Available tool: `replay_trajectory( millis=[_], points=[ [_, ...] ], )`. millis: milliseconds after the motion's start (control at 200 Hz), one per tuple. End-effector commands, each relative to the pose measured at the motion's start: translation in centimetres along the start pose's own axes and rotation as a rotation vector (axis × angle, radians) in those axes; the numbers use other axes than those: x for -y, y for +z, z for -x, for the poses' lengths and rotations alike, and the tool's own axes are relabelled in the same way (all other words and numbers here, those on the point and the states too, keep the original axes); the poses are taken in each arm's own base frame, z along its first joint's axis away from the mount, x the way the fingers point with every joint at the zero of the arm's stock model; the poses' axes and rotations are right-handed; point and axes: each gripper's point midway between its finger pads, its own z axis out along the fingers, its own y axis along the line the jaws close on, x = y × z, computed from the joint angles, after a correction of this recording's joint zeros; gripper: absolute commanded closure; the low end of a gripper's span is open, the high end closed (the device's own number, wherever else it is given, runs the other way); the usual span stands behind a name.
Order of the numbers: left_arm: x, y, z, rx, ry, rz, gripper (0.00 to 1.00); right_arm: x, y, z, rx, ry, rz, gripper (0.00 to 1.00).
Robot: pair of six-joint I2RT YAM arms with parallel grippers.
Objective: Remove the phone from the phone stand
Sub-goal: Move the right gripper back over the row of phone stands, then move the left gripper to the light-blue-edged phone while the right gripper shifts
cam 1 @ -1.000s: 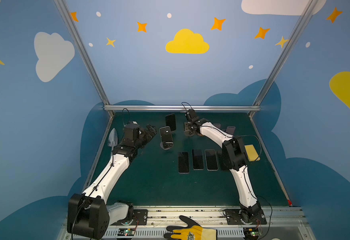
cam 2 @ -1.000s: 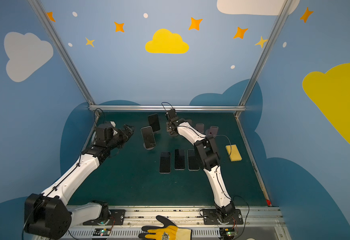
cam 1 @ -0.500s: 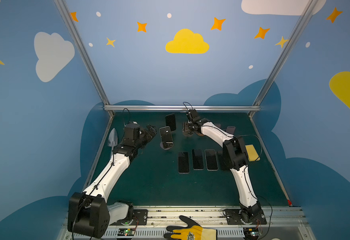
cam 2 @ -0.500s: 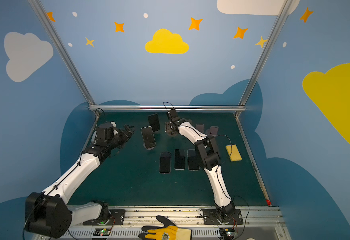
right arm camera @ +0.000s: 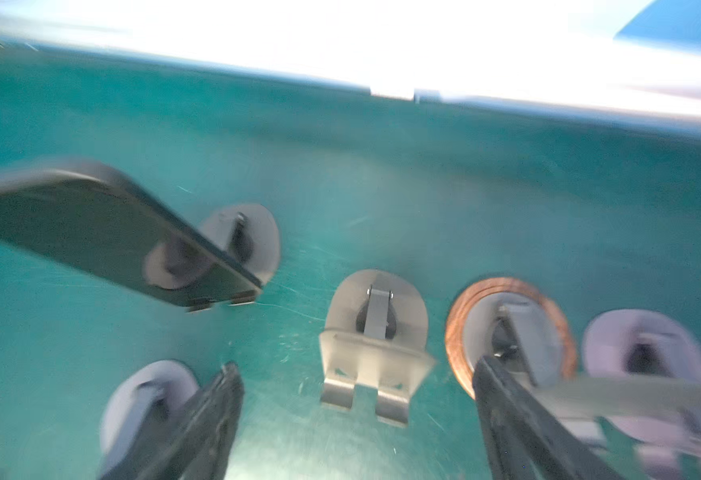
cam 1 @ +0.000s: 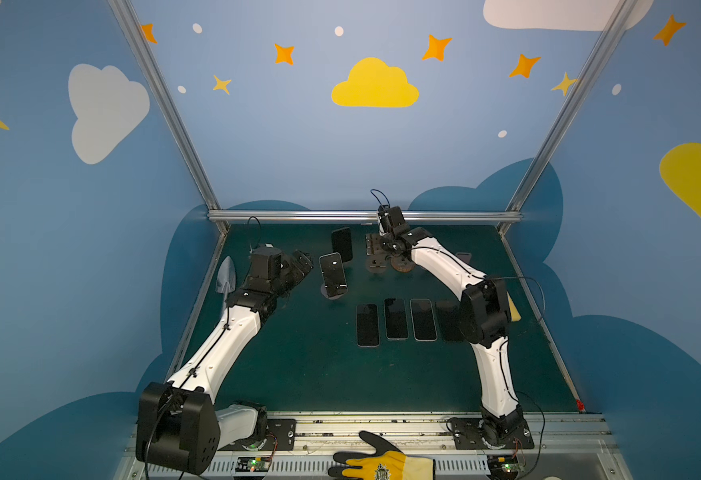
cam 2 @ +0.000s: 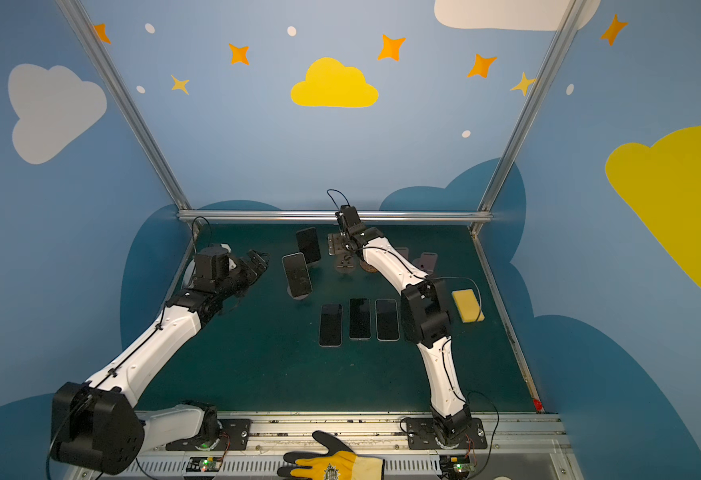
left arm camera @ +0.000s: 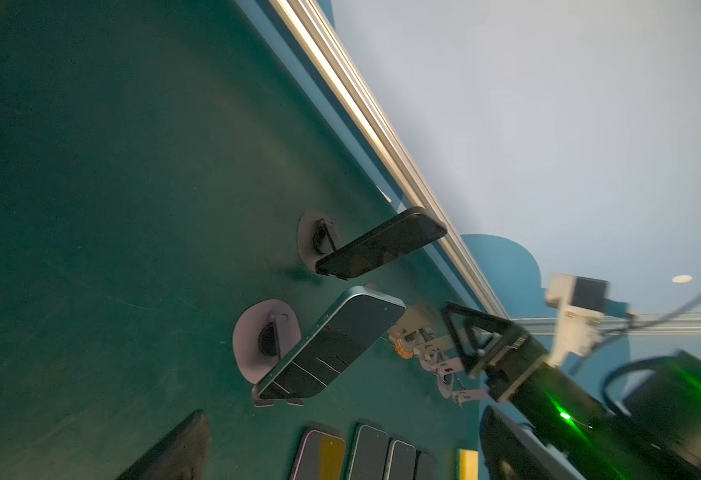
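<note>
The blue phone [cam 1: 333, 274] leans tilted on its stand [left arm camera: 257, 345] near the back of the mat [cam 1: 298, 374], left of centre in both top views. Just behind it, the black phone [cam 1: 341, 244] rests on a second stand [left arm camera: 311, 241]. Both are still seated in their cradles.

The left gripper [cam 1: 303, 262] hovers just to the left of the blue phone, pointed toward it. Its jaws are spread wide and hold nothing, and it stays clear of the phone.

The right gripper [right arm camera: 357, 368] is low at the back of the mat, to the right of the black phone. Its fingers [right arm camera: 211, 415] stand well apart with nothing between them. An empty stand [right arm camera: 375, 345] sits on the mat beyond the gap. One finger overlaps a copper stand [right arm camera: 456, 332] in the blurred wrist view, and it may be touching it, though the blur hides any contact.

Nearer the front, a row of phones [cam 1: 395, 318] lies flat, side by side and face up. A sponge [cam 2: 468, 306] lies to their right, by the right arm's elbow.
</note>
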Motion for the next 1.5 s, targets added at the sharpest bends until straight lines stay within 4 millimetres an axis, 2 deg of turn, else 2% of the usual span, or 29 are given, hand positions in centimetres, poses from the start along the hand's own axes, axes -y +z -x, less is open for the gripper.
replay_trajectory(
  millis=[0,120,220,305,380,481,566,701,796,951,1041,1186,1327,1402,1497],
  points=[
    [-0.7,-0.6,-0.1,0.049,0.09,0.123,0.0,-0.1,-6.3,0.6,-0.018,0.032,0.023,0.12],
    [0.1,-1.1,-0.8,0.096,0.229,0.171,0.0,0.1,-10.5,-2.1,-0.074,0.081,0.078,0.12],
    [0.8,-0.8,-0.9,0.103,0.333,0.205,0.0,0.2,-12.5,-4.7,-0.062,0.131,0.136,0.12],
    [1.7,0.3,-1.1,0.06,0.382,0.235,0.0,0.3,-12.9,-7.0,-0.001,0.162,0.188,0.12],
    [2.0,1.3,-1.0,0.031,0.436,0.296,0.0,0.1,-13.7,-8.2,0.093,0.146,0.257,0.12],
    [3.4,2.8,-1.5,0.013,0.545,0.332,0.0,0.9,-14.8,-9.5,0.168,0.174,0.267,0.12],
    [4.5,4.3,-2.4,-0.013,0.606,0.346,0.0,1.7,-15.3,-10.1,0.175,0.164,0.236,0.12],
    [4.5,6.5,-3.0,-0.043,0.6,0.431,0.04,4.0,-16.0,-9.8,0.211,0.202,0.125,0.12],
    [4.6,7.8,-3.2,-0.057,0.615,0.491,0.04,4.2,-16.5,-9.3,0.234,0.203,0.12,0.12],
    [4.2,9.4,-3.7,-0.045,0.616,0.6,0.05,5.2,-17.0,-9.9,0.243,0.211,0.075,0.12],
    [4.8,9.2,-3.8,-0.003,0.632,0.629,0.05,5.2,-17.4,-11.1,0.214,0.225,0.09,0.12],
    [6.1,7.4,-3.4,0.081,0.621,0.616,0.04,4.6,-17.5,-12.4,0.227,0.255,0.156,0.12],
    [5.6,6.6,-3.1,0.127,0.583,0.589,0.03,4.5,-17.1,-12.9,0.244,0.273,0.175,0.12],
    [5.0,6.9,-3.1,0.117,0.58,0.585,0.0,3.8,-17.0,-13.2,0.216,0.253,0.208,0.11],
    [4.3,7.5,-3.3,0.076,0.585,0.591,0.0,3.8,-16.4,-13.9,0.177,0.271,0.199,0.11]
  ],
)
